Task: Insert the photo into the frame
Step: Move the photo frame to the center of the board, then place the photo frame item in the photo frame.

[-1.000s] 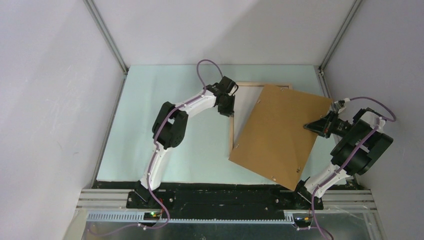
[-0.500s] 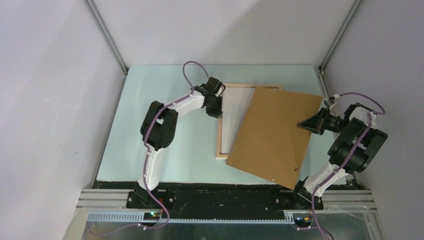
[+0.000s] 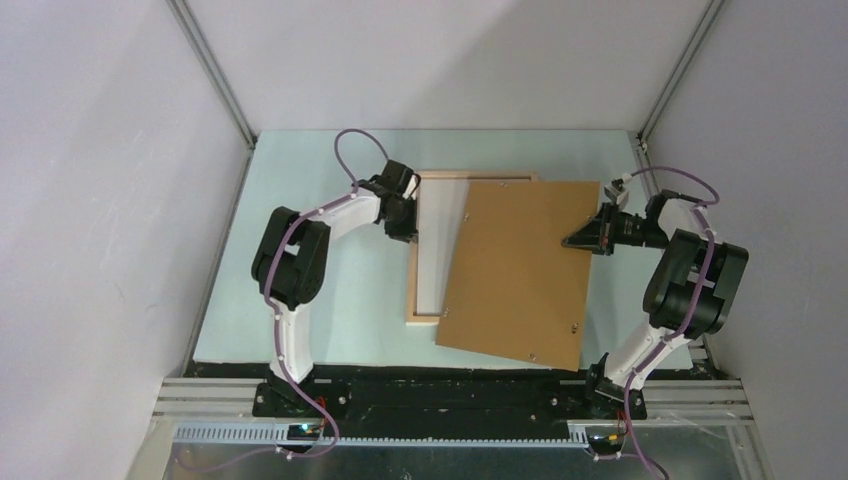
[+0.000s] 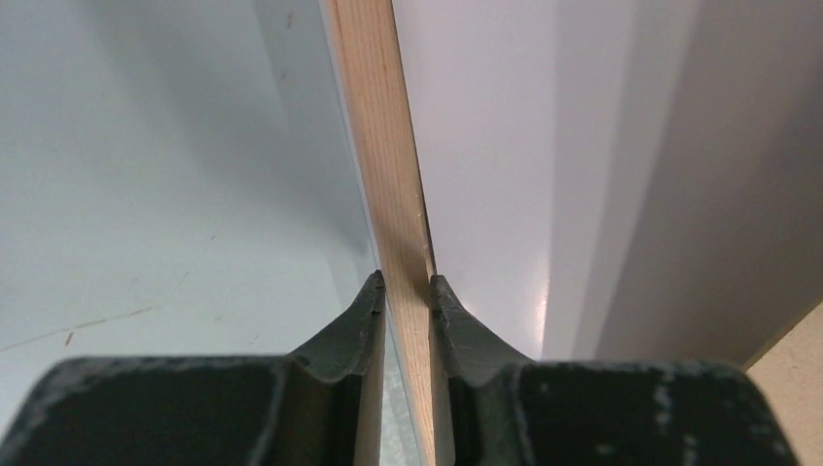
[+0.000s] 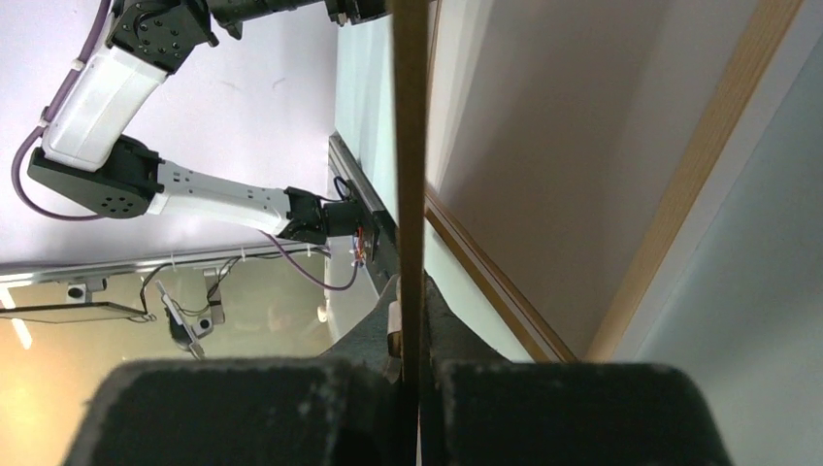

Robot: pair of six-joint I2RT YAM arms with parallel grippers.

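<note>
The frame (image 3: 412, 290) lies on the mat with its pale wood back edges up and a plain white surface (image 3: 440, 250) in its opening. I cannot tell whether that surface is the photo; no printed picture shows. My left gripper (image 3: 405, 228) is shut on the frame's left rail, and the wood strip (image 4: 388, 146) runs between my left gripper's (image 4: 404, 291) fingers. A brown backing board (image 3: 515, 265) covers the frame's right part, slightly skewed. My right gripper (image 3: 580, 240) is shut on the board's right edge, which shows edge-on (image 5: 410, 146) in my right gripper's (image 5: 412, 320) grip.
A pale green mat (image 3: 330, 300) covers the table inside grey walls with metal corner posts (image 3: 215, 75). The board's near corner reaches the mat's front edge by the black base rail (image 3: 450, 390). The frame's wood rails (image 5: 708, 146) show to the left of the board.
Both arms have moved left, taking the frame and the backing board with them. The board has turned to lie more squarely over the frame. Both grips held.
</note>
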